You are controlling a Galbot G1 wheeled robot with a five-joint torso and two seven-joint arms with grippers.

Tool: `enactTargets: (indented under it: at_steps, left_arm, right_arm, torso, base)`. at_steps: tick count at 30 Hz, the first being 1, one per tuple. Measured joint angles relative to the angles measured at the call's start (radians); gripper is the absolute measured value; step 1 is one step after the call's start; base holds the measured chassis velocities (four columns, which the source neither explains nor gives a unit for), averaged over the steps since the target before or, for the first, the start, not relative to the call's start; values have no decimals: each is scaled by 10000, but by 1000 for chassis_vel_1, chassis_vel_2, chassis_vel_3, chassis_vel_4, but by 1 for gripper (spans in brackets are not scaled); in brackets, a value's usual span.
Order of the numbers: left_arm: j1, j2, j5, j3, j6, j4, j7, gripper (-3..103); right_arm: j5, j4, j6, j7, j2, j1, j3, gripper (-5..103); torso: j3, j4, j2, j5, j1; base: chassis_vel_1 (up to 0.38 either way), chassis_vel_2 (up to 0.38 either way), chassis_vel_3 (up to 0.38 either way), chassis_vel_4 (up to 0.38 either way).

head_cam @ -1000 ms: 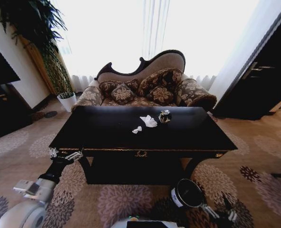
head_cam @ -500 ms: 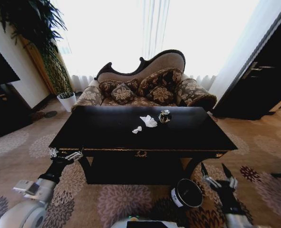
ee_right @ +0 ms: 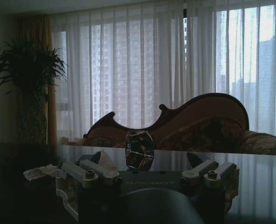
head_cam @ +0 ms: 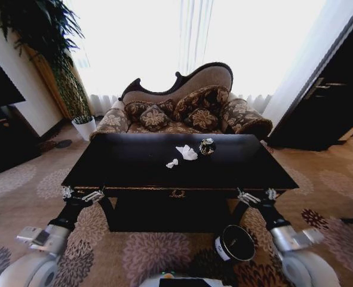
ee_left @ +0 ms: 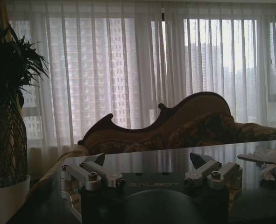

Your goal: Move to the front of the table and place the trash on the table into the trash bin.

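The glossy black table [head_cam: 134, 161] stands right in front of me. On its top lie two crumpled white paper wads [head_cam: 187, 152] [head_cam: 172, 163] and a small crinkled shiny piece of trash [head_cam: 207, 146] [ee_right: 139, 149]. The dark trash bin [head_cam: 235, 244] sits on the carpet below the table's front right. My left gripper [head_cam: 82, 195] [ee_left: 148, 159] is open at the front left edge. My right gripper [head_cam: 257, 197] [ee_right: 145, 158] is open at the front right edge, a little above the tabletop and facing the trash. A wad [ee_right: 42, 171] lies off to one side.
A patterned sofa [head_cam: 182, 110] stands behind the table before curtained windows. A tall plant in a white pot [head_cam: 83, 127] is at the back left and a dark door [head_cam: 328, 101] at the right. Floral carpet [head_cam: 319, 179] surrounds the table.
My right arm has risen from near the trash bin to the table's front right edge. The left arm and the trash have not moved.
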State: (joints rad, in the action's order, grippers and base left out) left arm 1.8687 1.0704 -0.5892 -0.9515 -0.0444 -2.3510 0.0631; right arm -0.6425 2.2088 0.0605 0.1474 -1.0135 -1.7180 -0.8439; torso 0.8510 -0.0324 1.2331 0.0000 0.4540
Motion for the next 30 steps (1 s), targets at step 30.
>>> enactTargets:
  at_steps: [30]
  left_arm:
    - [0, 0, 0, 0, 1, 0, 0, 100]
  right_arm:
    - [-1109, -5328, -793, -732, 3714, 7062, 5312, 100]
  torso:
    - [0, -2, 0, 2, 0]
  base:
    - [0, 0, 0, 0]
